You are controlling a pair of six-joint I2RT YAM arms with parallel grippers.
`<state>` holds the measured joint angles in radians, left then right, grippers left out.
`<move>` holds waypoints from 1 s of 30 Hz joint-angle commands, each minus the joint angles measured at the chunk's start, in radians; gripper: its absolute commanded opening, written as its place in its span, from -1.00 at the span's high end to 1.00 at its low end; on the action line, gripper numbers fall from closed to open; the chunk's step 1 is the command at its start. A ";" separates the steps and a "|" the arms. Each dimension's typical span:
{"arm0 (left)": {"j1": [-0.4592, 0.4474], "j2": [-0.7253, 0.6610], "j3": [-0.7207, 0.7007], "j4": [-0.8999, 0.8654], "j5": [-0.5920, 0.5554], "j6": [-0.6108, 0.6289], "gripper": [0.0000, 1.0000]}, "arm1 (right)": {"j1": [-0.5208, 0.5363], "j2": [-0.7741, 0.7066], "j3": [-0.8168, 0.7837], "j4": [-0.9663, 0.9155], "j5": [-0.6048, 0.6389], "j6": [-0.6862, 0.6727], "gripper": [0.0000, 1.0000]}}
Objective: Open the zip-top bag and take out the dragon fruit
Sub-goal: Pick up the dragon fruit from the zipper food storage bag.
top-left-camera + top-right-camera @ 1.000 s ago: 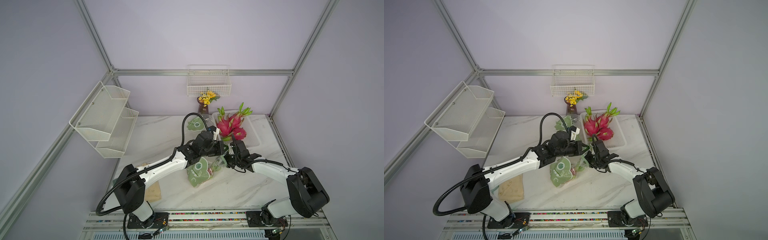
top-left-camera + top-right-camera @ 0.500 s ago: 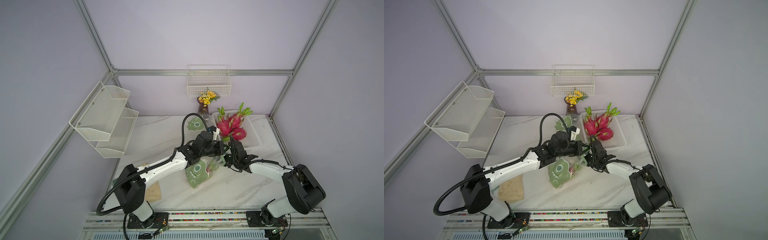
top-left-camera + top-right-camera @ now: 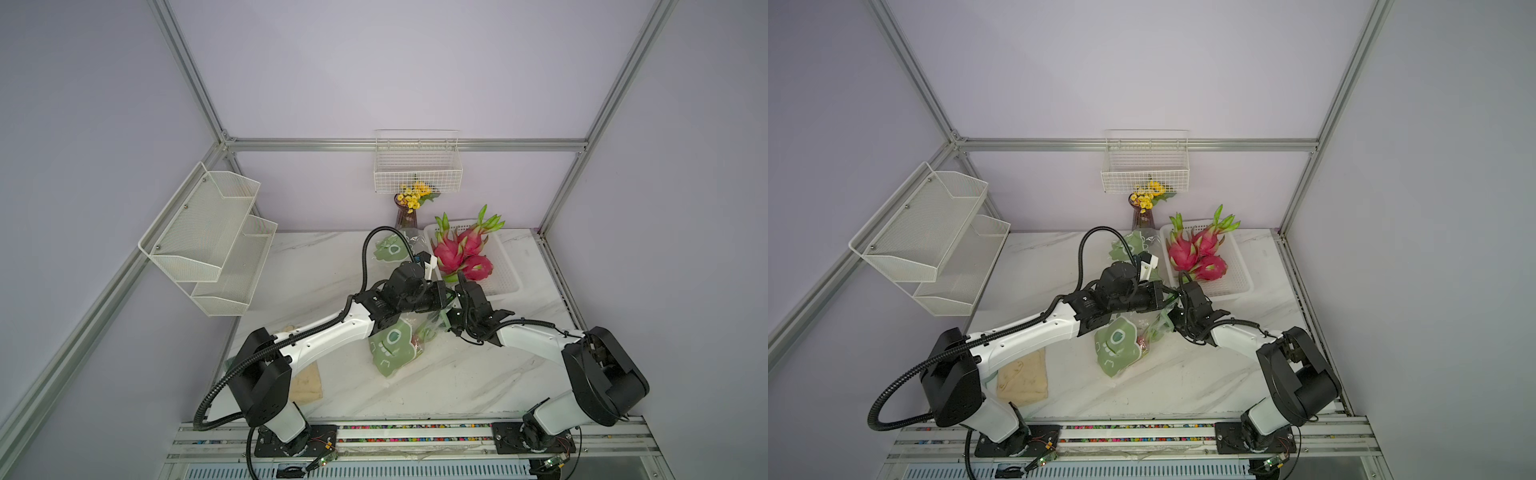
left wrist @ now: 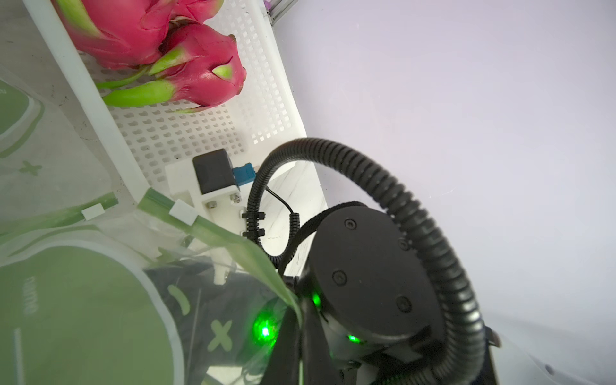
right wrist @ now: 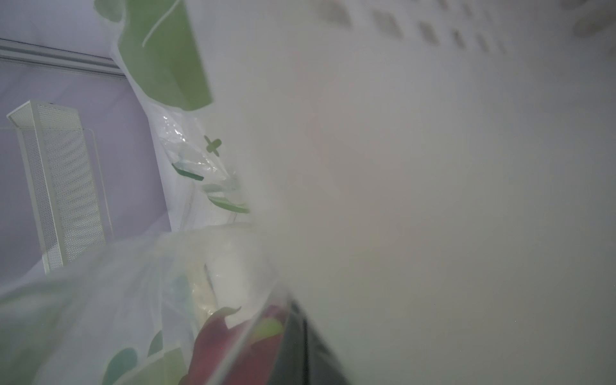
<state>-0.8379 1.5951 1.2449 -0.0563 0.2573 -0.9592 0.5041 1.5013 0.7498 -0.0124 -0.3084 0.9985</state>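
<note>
The zip-top bag [image 3: 392, 347] [image 3: 1117, 347], clear with a green cartoon print, hangs over the middle of the marble table. A dragon fruit [image 5: 226, 346] shows dark red through its film. My left gripper [image 3: 445, 300] [image 4: 300, 340] is shut on the bag's green zip strip [image 4: 213, 230]. My right gripper [image 3: 452, 319] [image 5: 301, 333] sits right beside it, jaws together at the bag's top edge with the film against them. Three more dragon fruits [image 3: 461, 253] [image 4: 200, 73] lie in a white perforated tray [image 3: 505, 274] behind the grippers.
Another green-printed bag [image 3: 390, 251] lies at the back beside a vase of yellow flowers [image 3: 409, 208]. A wire basket [image 3: 417, 166] hangs on the back wall and a white mesh shelf rack [image 3: 212, 241] on the left wall. A beige cloth [image 3: 307, 380] lies front left.
My right gripper has moved in toward the left gripper and shut at the bag's top edge. The bag swung slightly left. The left gripper kept its hold.
</note>
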 commanded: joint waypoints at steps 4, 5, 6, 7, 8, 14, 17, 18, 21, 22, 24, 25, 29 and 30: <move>0.044 -0.069 -0.027 0.050 -0.014 0.011 1.00 | 0.007 -0.165 0.059 -0.160 0.080 -0.104 1.00; 0.052 -0.078 -0.032 0.042 -0.018 0.014 1.00 | 0.007 -0.190 0.064 -0.176 0.088 -0.122 1.00; 0.062 -0.087 -0.036 0.037 -0.019 0.014 1.00 | 0.007 -0.214 0.070 -0.187 0.091 -0.141 1.00; 0.070 -0.096 -0.041 0.033 -0.019 0.016 1.00 | 0.007 -0.234 0.076 -0.200 0.092 -0.157 1.00; 0.078 -0.107 -0.047 0.029 -0.021 0.017 1.00 | 0.007 -0.257 0.083 -0.217 0.098 -0.173 1.00; 0.114 -0.174 -0.064 -0.014 -0.036 0.031 1.00 | 0.008 -0.377 0.133 -0.276 0.106 -0.270 1.00; 0.128 -0.223 -0.074 -0.038 -0.040 0.033 1.00 | 0.007 -0.421 0.165 -0.304 0.088 -0.325 1.00; 0.134 -0.232 -0.080 -0.047 -0.041 0.034 1.00 | 0.007 -0.435 0.176 -0.314 0.084 -0.345 1.00; 0.145 -0.256 -0.102 -0.063 -0.048 0.037 1.00 | 0.007 -0.469 0.210 -0.350 0.072 -0.392 1.00; 0.146 -0.260 -0.107 -0.065 -0.046 0.037 1.00 | 0.007 -0.478 0.220 -0.357 0.062 -0.404 1.00; 0.150 -0.265 -0.117 -0.076 -0.045 0.038 1.00 | 0.007 -0.493 0.239 -0.372 0.042 -0.425 1.00; 0.149 -0.265 -0.122 -0.073 -0.039 0.039 1.00 | 0.007 -0.495 0.247 -0.376 0.028 -0.432 1.00; 0.150 -0.253 -0.138 -0.053 0.003 0.043 1.00 | 0.007 -0.503 0.288 -0.404 -0.011 -0.483 1.00; 0.149 -0.248 -0.139 -0.054 0.012 0.049 1.00 | 0.007 -0.506 0.297 -0.409 -0.014 -0.493 1.00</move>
<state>-0.6941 1.3506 1.1046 -0.1238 0.2474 -0.9443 0.5068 1.0222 0.9997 -0.4187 -0.2817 0.5644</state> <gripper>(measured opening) 0.047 0.049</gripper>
